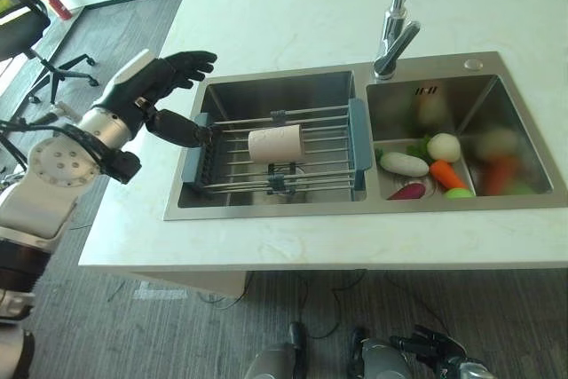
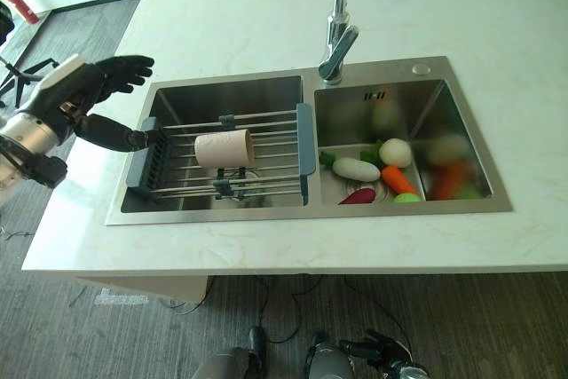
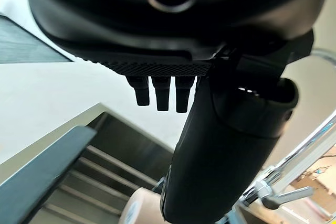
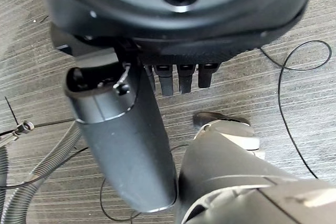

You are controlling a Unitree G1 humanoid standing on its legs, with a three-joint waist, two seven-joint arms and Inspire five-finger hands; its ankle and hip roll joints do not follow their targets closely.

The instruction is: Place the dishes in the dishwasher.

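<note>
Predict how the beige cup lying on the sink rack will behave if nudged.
The beige cylindrical cup lies on its side across the metal-wire rack, so it would probably roll. It looks hollow, likely light. The left robot hand hovers open beside it.

Left hand [image 1: 164, 86] raised at left, fingers straight, thumb extended right. Right hand [image 1: 435, 348] hangs low at near right, fingers apparently relaxed.

Tap [image 1: 397, 15] above the sink [image 1: 266, 210] cut off at its top, vegetable reflections at the sink's right end blurred, office chair [image 1: 27, 37] far left of the sink cropped.
</note>
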